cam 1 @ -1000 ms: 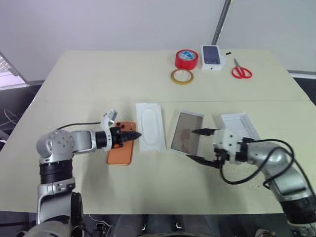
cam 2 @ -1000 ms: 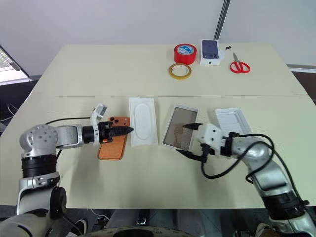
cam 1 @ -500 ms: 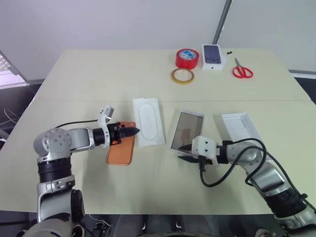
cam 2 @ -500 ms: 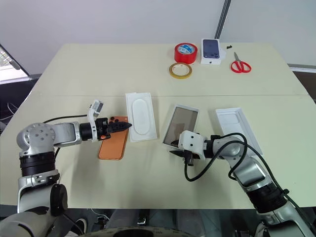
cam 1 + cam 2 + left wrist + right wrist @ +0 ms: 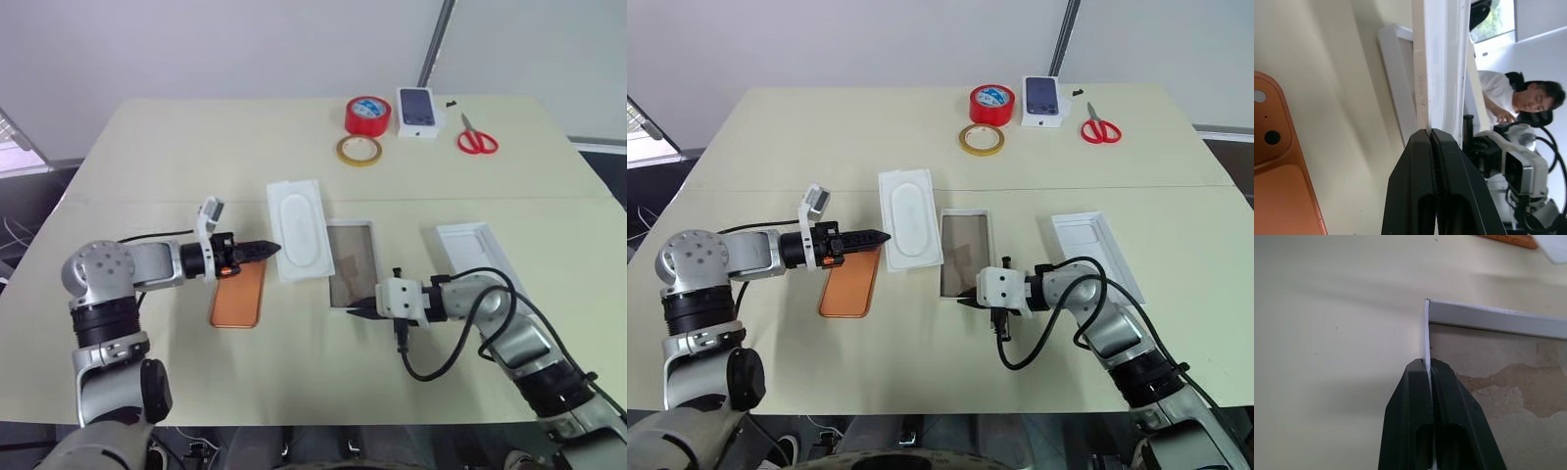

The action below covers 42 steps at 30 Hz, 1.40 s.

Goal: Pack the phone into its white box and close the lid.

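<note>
The copper-orange phone (image 5: pixel 238 297) lies back up on the table, below my left gripper (image 5: pixel 275 248). That gripper is shut on the long edge of a white insert tray (image 5: pixel 301 240) with an oval recess; the left wrist view shows the tray's edge (image 5: pixel 1420 73) pinched between the fingers. The white box (image 5: pixel 353 262), brownish inside, lies in the middle of the table. My right gripper (image 5: pixel 355 312) is shut on its near wall, which runs into the fingertips (image 5: pixel 1420 369) in the right wrist view.
Another shallow white tray (image 5: pixel 475 253) lies to the right of the box. At the table's far side are a red tape roll (image 5: pixel 368 116), a yellow tape ring (image 5: pixel 361 150), a small white box picturing a dark phone (image 5: pixel 417 111) and red scissors (image 5: pixel 477 139). A person (image 5: pixel 1508 98) sits behind.
My right gripper has shut on the box's near wall, and the box has swung round and shifted left. The left gripper has risen a little with the insert tray.
</note>
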Tool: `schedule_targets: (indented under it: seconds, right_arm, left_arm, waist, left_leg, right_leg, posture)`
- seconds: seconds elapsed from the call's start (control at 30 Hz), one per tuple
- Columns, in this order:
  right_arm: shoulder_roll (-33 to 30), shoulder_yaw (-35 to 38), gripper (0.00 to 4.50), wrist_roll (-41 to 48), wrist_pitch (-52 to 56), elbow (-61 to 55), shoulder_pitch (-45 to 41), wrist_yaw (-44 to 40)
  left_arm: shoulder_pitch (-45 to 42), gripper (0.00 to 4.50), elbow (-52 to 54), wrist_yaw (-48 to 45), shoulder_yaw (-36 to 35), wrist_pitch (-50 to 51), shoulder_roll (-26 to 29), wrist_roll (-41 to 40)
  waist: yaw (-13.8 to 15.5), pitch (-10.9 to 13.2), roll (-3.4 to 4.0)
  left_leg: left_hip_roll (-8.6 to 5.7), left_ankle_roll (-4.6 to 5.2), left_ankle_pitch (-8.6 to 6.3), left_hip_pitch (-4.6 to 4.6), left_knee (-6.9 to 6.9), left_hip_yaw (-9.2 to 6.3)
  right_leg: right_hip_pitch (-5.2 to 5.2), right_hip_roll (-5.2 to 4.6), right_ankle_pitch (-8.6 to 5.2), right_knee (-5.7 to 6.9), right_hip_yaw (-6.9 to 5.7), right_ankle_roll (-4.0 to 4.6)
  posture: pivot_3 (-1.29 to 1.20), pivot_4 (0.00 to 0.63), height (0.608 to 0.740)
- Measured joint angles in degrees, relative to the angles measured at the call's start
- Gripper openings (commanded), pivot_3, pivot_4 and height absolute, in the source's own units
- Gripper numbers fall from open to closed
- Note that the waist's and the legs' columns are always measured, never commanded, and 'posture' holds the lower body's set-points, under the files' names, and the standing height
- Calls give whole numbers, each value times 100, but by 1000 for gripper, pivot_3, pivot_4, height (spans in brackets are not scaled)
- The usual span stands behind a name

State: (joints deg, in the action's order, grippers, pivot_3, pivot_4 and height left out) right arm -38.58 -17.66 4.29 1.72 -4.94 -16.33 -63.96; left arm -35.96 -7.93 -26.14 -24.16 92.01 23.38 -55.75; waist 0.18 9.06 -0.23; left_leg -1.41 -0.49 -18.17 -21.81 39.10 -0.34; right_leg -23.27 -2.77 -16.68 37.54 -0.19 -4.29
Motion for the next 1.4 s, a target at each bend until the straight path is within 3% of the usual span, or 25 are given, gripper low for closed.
schedule_targets:
  seconds: [0.07,0.17,0.2,0.37,0.5,0.7,0.8,1.03,1.17,1.27,1.4]
  right_arm:
    - [102,2,1403,111,131,-1,-15,-14]
    - [145,62,3040,201,190,-99,-6,16]
    - [135,127,3398,232,186,-169,2,40]
    - [-499,1150,3398,1030,655,-609,285,-77]
    - [-1204,1898,3398,1129,647,-383,990,-212]
    - [-1274,2207,3398,996,454,193,1131,-60]
    - [-1168,2252,3454,1003,452,114,1031,103]
    - [-924,2215,3454,1002,523,-168,1110,302]
    - [-656,2212,3454,1080,694,-168,825,514]
    - [-293,2187,2534,1453,1255,-301,325,715]
    - [10,1619,514,1379,1440,-759,39,876]
  left_arm:
    - [1,0,4,39,0,0,-59,-4]
    - [71,0,131,125,45,0,-287,-9]
    - [102,0,148,156,45,0,-350,-17]
    - [253,0,319,418,87,0,-792,-94]
    - [327,0,426,482,303,-2,-1024,-103]
    - [252,0,322,481,756,-71,-1293,55]
    - [163,849,128,490,814,-231,-1377,204]
    - [135,4182,22,492,871,-504,-1393,402]
    - [115,4182,201,441,891,-699,-1345,402]
    - [161,4246,653,11,1071,-1427,-992,524]
    - [596,4246,1218,-1282,1794,-3348,244,1403]
  waist:
    - [6,0,0]
    - [19,0,0]
    - [26,0,0]
    - [70,2,-3]
    - [57,3,-6]
    - [-5,3,-6]
    - [7,3,-6]
    - [59,5,-9]
    - [22,6,-10]
    - [-40,9,-12]
    - [-111,7,-8]
  left_leg:
    - [0,0,0,0,1,0]
    - [0,0,0,-3,1,0]
    - [0,0,0,-3,1,0]
    - [-2,5,-3,-9,3,-2]
    - [-1,5,-3,-7,-1,-2]
    - [0,1,0,6,-1,1]
    - [0,-6,4,8,-1,1]
    - [-1,-6,4,3,2,1]
    - [0,-10,6,6,1,1]
    - [2,-19,11,7,-3,0]
    - [1,-23,13,22,-25,5]
  right_leg:
    - [0,0,0,0,0,0]
    - [0,-1,0,0,0,0]
    - [-1,-1,0,0,0,0]
    - [1,-2,0,-6,0,0]
    - [2,-1,0,-7,0,0]
    - [3,2,0,11,2,0]
    - [3,4,0,13,2,0]
    - [3,3,0,10,2,0]
    - [1,4,0,12,2,0]
    - [-5,6,0,20,2,1]
    - [0,6,-1,15,8,3]
  posture:
    - [0,150,740]
    - [0,150,740]
    - [0,150,740]
    - [0,150,740]
    - [0,150,740]
    - [0,150,740]
    - [0,150,740]
    - [0,150,740]
    - [0,150,740]
    - [0,150,740]
    - [0,150,740]
